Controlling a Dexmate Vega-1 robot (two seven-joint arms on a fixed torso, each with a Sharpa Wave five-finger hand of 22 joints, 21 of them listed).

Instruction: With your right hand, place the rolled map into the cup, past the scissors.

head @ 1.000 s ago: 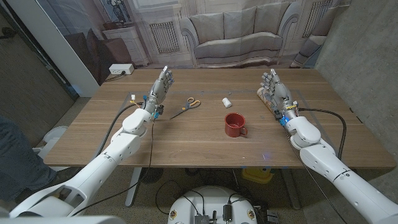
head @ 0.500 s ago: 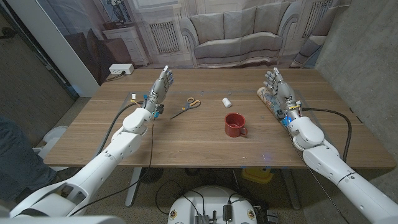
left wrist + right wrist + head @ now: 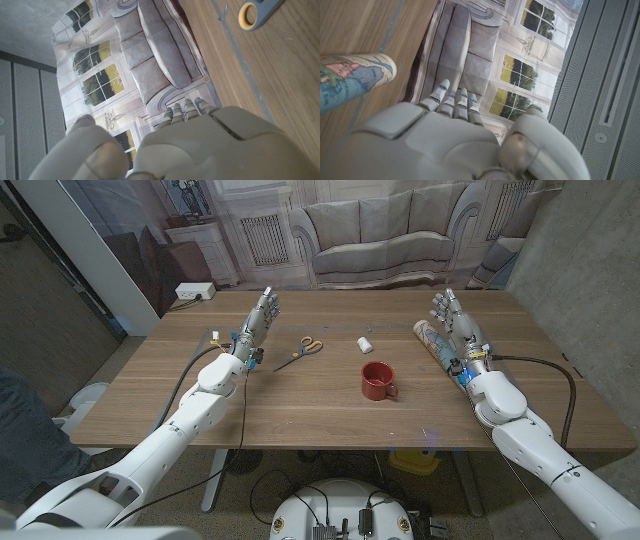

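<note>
Over at the tabletop's [image 3: 300, 415] far right I've got my right robot hand [image 3: 452, 318] spread, holding nothing, beside the rolled map [image 3: 432, 339], so grasping comes next, then carrying it to the red cup [image 3: 377, 380].

I'm working in a lab staged as a home: behind the wooden bench [image 3: 300, 405] hangs a printed backdrop [image 3: 360, 230] of a sofa and windows, between a bare concrete wall [image 3: 580, 270] and perforated grey panels [image 3: 615, 75].
</note>
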